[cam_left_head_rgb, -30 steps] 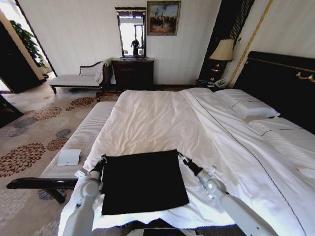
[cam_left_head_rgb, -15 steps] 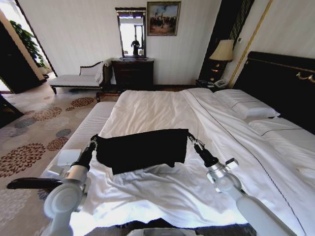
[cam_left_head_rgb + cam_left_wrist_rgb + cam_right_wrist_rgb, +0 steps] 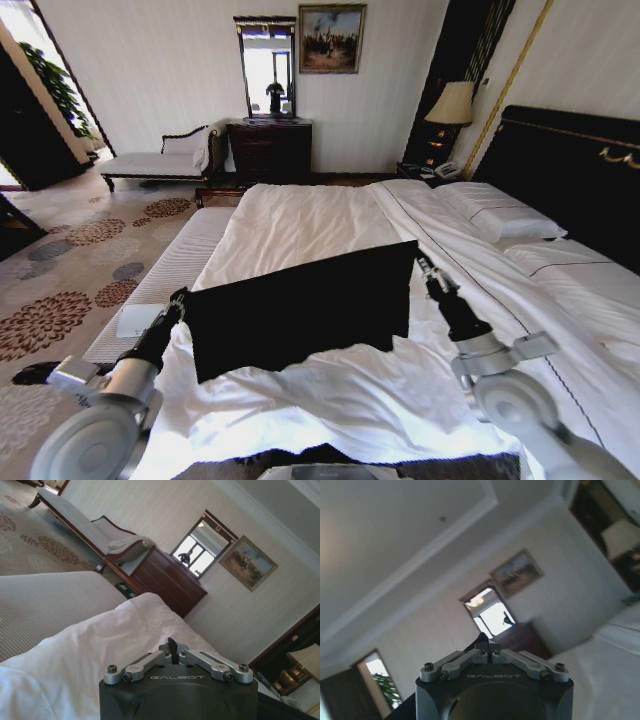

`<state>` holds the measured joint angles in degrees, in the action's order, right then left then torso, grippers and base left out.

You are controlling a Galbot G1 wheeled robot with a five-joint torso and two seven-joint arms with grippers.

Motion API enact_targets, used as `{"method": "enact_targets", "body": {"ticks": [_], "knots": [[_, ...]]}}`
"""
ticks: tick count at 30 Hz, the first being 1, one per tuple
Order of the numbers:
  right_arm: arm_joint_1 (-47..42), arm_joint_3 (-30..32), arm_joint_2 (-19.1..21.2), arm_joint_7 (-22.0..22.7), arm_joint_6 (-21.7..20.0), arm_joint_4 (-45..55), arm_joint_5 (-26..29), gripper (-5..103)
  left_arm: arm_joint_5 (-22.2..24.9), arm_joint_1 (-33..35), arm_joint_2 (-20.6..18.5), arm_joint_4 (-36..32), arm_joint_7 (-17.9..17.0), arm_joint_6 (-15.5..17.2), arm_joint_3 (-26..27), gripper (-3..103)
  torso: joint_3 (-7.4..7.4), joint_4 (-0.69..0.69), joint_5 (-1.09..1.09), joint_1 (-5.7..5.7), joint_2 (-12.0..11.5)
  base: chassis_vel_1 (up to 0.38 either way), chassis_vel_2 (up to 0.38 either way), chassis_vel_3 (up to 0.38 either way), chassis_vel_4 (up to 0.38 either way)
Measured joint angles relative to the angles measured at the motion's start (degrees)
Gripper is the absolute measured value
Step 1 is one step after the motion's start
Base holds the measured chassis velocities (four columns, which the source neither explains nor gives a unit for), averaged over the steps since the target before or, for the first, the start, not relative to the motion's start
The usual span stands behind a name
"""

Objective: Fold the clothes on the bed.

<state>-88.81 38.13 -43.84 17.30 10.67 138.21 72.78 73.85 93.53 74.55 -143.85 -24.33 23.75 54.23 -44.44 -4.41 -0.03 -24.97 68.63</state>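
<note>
The bed (image 3: 330, 225) takes up most of the room ahead, its white duvet rumpled near the foot. Above that rumpled part the T-shirt (image 3: 300, 305) hangs stretched as a dark sheet between the two arms, clear of the bedding along its upper edge, its lower edge close to the duvet. The left gripper (image 3: 178, 300) pinches one upper corner; the left wrist view shows its fingers (image 3: 171, 645) drawn narrow on a sliver of black cloth. The right gripper (image 3: 424, 266) holds the other corner, higher and farther up the bed, fingers likewise closed on fabric. The main risk seems to be a thin pinch slipping, which would drop one side and spoil the fold; uneven heights could also lay the shirt down skewed or bunch the loose duvet beneath. The bench (image 3: 165, 285) runs just beside the bed on the left, the pillows (image 3: 500, 215) lie well apart, and nothing blocks the arms.
</note>
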Motion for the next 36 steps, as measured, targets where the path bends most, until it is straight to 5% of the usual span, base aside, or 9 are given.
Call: {"method": "enact_targets", "body": {"ticks": [3,6,11,13,15,22,28,36], "knots": [[5.65,-5.61,0.16,6.38,-3.08,-4.96,0.53,0,-0.37,-3.75,-2.11,0.13,-1.01,1.29,-1.33,1,-0.01,0.01,0.03,0.0,-0.01,0.0,0.0,0.0,0.0],[11.48,-12.41,0.65,5.57,-4.43,-13.79,0.44,0,-2.13,-8.4,-3.71,2.81,-1.11,2.08,-4.27,1,-0.01,-0.02,0.06,-0.01,-0.02,0.0,0.0,0.0,0.0],[31.59,-32.67,-2.39,-0.36,-4.46,-39.09,0.26,0,-5.26,-25.16,-3.85,26.89,-0.35,2.35,-13.9,1,-0.03,0.02,0.01,-0.03,-0.04,0.0,0.0,0.0,0.0],[33.69,-34.62,-3.19,-1.19,-4.29,-41.96,0.2,0,-6.19,-27.43,-3.52,30.1,0.02,1.89,-15.3,1,-0.04,0.02,0.02,-0.04,-0.04,0.0,0.0,0.0,0.0],[42.92,-42.26,-7.49,-5.81,-2.59,-54.96,-0.66,0,-11.81,-36.67,-1.11,46.55,3.78,-1.71,-20.5,1,-0.05,0.01,0.02,-0.06,-0.05,0.0,0.0,0.0,0.0],[51.81,-46.5,-14.45,-15.21,-0.68,-70.85,-2.68,0,-16.31,-49.41,4.09,68.11,13.3,-7.26,-25.46,1,-0.04,-0.03,0.02,-0.05,-0.05,0.0,0.0,0.0,0.0],[53.41,-46.9,-16.86,-20.0,0.23,-75.2,-3.14,0,-16.08,-49.06,4.85,68.59,17.31,-8.74,-25.82,1,-0.02,0.01,0.05,-0.03,-0.03,0.0,0.0,0.0,0.0],[44.38,-44.17,-9.75,-23.16,2.51,-63.21,-2.3,0,-12.28,-39.13,2.58,59.12,22.04,-11.36,-23.67,1,0.0,-0.01,0.03,0.0,-0.01,0.0,0.0,0.0,0.0]]}}
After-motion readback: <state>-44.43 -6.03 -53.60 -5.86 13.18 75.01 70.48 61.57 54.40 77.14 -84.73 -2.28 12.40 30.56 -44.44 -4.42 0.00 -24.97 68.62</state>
